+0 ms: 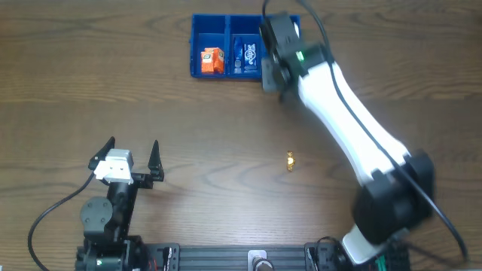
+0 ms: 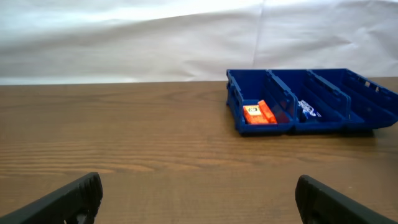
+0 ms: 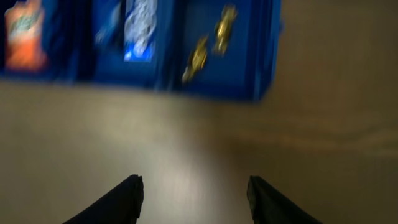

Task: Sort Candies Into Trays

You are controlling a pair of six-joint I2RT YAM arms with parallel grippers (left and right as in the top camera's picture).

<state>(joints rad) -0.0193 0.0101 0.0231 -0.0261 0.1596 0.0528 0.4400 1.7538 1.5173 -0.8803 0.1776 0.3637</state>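
Observation:
A blue tray (image 1: 197, 47) with three compartments stands at the far middle of the table. Its left compartment holds orange candy packs (image 1: 212, 60), the middle one blue-and-white packs (image 1: 246, 53). In the right wrist view the right compartment holds two gold-wrapped candies (image 3: 208, 42). One more gold candy (image 1: 291, 159) lies alone on the table, nearer the arms. My right gripper (image 3: 194, 196) is open and empty, just in front of the tray's near wall (image 3: 217, 87). My left gripper (image 1: 126, 159) rests open near the left arm's base, far from the tray (image 2: 292, 127).
The wooden table is bare between the tray and the arms apart from the lone gold candy. A white backdrop (image 2: 186, 37) rises behind the table's far edge.

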